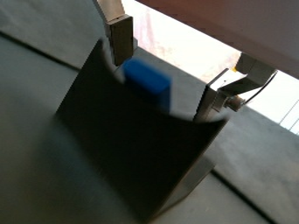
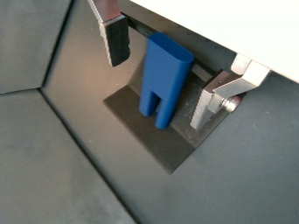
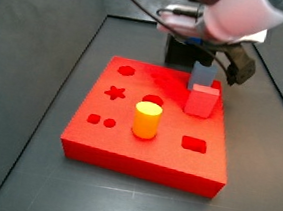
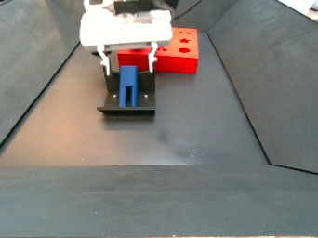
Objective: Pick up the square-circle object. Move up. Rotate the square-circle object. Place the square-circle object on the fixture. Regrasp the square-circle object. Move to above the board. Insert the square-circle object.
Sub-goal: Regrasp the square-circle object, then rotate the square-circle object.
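You see the piece (image 4: 128, 82) standing up against the fixture (image 4: 128, 100), its long axis rising from the base plate toward the gripper (image 4: 125, 63), slightly tilted. In a wrist view the piece (image 2: 163, 77) shows its flat body toward the gripper and its two parallel legs toward the fixture's base (image 2: 163, 140), a narrow slot dividing the legs. It is a plain blue plastic piece, smooth, lighter blue in a wrist view (image 1: 149, 79) where bright light falls on it. The gripper (image 2: 163, 74) hangs directly over the fixture with its fingers (image 2: 117, 39) spread wide, one silver plate on each side of the piece; you can see a clear gap between each pad and the piece, so the fingers have hold of nothing. The fixture (image 1: 140, 131) is a dark bracket resting on the dark bench (image 4: 187, 139), and the piece leans on its upright wall. Just behind the fixture in a side view lies the red board (image 4: 180, 54). In a side view the board (image 3: 154, 130) shows star, hexagon, round and square recesses in its top, with a yellow cylinder (image 3: 147, 120) standing in it and a small red block (image 3: 203, 99) standing near its far edge. There the gripper (image 3: 205, 59) sits behind the board, partly hiding the fixture and piece. Nothing lies between fingers and piece.
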Controlling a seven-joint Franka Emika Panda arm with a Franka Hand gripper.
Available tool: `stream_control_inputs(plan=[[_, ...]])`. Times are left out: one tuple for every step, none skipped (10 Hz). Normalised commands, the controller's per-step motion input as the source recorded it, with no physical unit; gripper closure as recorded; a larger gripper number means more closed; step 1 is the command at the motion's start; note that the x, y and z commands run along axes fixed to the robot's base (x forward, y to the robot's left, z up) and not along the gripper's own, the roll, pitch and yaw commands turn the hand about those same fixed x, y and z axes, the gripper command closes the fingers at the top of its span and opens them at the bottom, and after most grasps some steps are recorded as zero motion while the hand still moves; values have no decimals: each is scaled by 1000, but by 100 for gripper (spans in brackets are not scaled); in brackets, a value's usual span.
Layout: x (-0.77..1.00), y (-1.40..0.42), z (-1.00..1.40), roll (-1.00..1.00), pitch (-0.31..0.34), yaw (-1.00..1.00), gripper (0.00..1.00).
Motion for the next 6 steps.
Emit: stream_control_inputs(plan=[[67,9,-311,70,-21,-7,0],[27,1,-180,59,-1,0,0],[0,0,-500,0,0,0,100],[-799,108,1000,0,0,0,100],[-795,107,1000,-3,-4,4,100],[-787,100,1000,-59,-47,17,100]])
